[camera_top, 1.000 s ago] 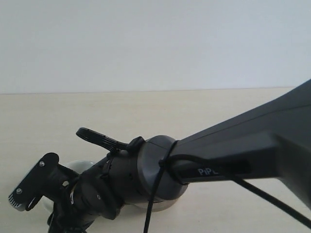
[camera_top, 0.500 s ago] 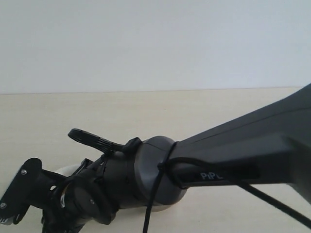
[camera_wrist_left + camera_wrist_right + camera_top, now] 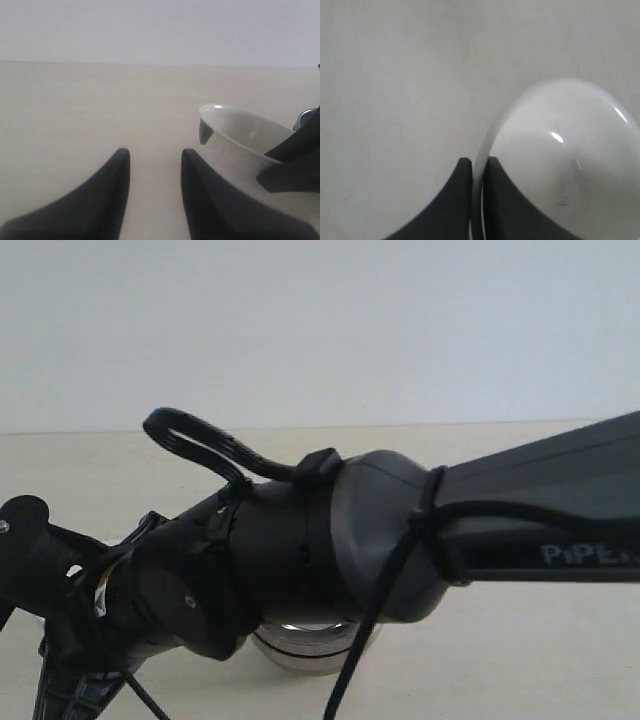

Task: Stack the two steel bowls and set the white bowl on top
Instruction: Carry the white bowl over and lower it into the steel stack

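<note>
Table (image 3: 520, 670): pale, bare wood tone, with a plain white wall (image 3: 320, 320) behind it.

Right arm (image 3: 540, 530): fills most of the exterior view, reaching from the right across to the left side with its wrist well above the table. A black cable (image 3: 385, 600) loops around it.

Steel bowl (image 3: 312, 648): sits on the table directly under the right arm's wrist joint. I see only its shiny lower band and cannot tell whether the second steel one is nested in it.

White bowl (image 3: 560, 170): the arm hides it in the exterior view. The left wrist view shows it tilted, mouth turned toward the camera. I cannot tell whether its base is clear of the table.

Right gripper (image 3: 479, 162): clamped on the white bowl's rim, one finger (image 3: 460, 200) outside the wall and the other inside, with the rim pinched between them.

Left gripper (image 3: 155, 155): jaws parted with nothing between them, well above bare table. The white bowl is just beside it, not touching.
</note>
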Controlling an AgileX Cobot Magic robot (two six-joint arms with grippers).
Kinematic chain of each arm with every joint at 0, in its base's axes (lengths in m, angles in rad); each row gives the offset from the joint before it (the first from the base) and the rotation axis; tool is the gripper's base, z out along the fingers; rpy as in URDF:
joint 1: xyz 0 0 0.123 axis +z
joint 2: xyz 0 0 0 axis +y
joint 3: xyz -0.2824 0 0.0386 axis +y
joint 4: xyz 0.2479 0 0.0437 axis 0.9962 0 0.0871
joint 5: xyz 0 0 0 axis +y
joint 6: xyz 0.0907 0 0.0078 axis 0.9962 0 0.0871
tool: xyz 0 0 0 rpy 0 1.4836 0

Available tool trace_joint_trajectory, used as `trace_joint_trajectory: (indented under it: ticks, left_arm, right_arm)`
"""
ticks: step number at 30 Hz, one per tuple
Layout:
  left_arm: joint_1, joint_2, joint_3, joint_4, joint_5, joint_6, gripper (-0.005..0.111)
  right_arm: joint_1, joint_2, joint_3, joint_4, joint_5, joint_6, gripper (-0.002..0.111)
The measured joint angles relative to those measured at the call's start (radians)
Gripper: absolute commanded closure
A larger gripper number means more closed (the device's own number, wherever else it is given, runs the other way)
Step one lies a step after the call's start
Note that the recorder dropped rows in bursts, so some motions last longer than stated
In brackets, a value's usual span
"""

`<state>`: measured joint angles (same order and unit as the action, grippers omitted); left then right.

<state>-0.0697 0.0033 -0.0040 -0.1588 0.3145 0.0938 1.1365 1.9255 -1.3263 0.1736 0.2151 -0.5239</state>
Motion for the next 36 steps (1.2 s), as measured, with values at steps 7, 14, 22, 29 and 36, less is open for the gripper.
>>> trace_joint_trajectory:
  ticks: [7, 14, 22, 29, 36]
  left_arm:
    - [0.0, 0.0, 0.0, 0.0, 0.0, 0.0, 0.074]
    - [0.0, 0.0, 0.0, 0.0, 0.0, 0.0, 0.074]
    - [0.0, 0.0, 0.0, 0.0, 0.0, 0.0, 0.074]
    - [0.0, 0.0, 0.0, 0.0, 0.0, 0.0, 0.074]
    - [0.0, 0.0, 0.0, 0.0, 0.0, 0.0, 0.074]
  right_arm:
    - [0.0, -0.066, 0.0, -0.032, 0.022, 0.002, 0.108]
    - [-0.061, -0.126, 0.0, -0.132, 0.098, 0.115, 0.108]
    - [-0.159, -0.133, 0.0, -0.345, 0.263, 0.407, 0.108]
    - [-0.167, -0.133, 0.002, -0.421, 0.412, 0.491, 0.108]
    - [-0.167, -0.133, 0.026, -0.429, 0.438, 0.555, 0.108]
